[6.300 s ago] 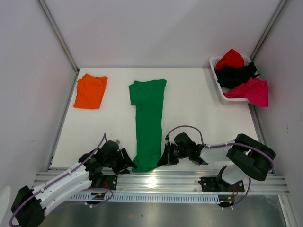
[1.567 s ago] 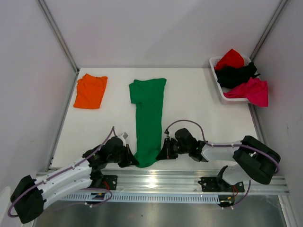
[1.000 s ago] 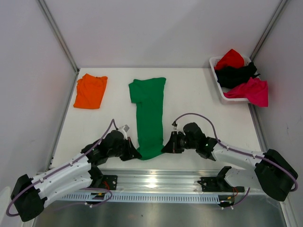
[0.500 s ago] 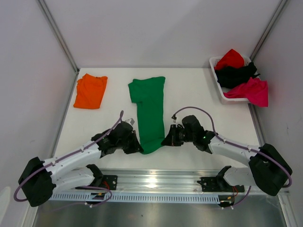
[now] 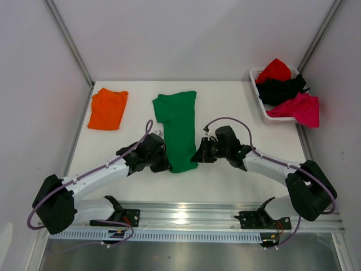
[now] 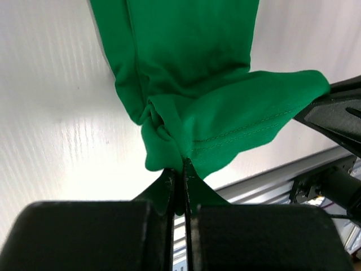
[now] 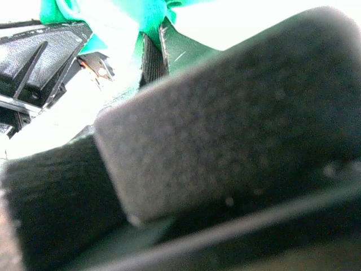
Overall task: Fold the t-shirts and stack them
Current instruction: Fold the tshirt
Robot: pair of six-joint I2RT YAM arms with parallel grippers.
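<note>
I counted five t-shirts: one green t-shirt (image 5: 176,127), one orange t-shirt (image 5: 107,108), one red t-shirt (image 5: 274,69), one black t-shirt (image 5: 280,88) and one magenta t-shirt (image 5: 299,107). There was one white basket (image 5: 254,75), one table (image 5: 237,113), and two robot arms, the left arm (image 5: 96,178) and the right arm (image 5: 271,166).

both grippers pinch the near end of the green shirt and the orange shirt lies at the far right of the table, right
Not quite: the top view shows the orange shirt at the far left of the table; a basket sits at the far right. Both the left gripper and the right gripper do pinch the green shirt at its near end.
</note>
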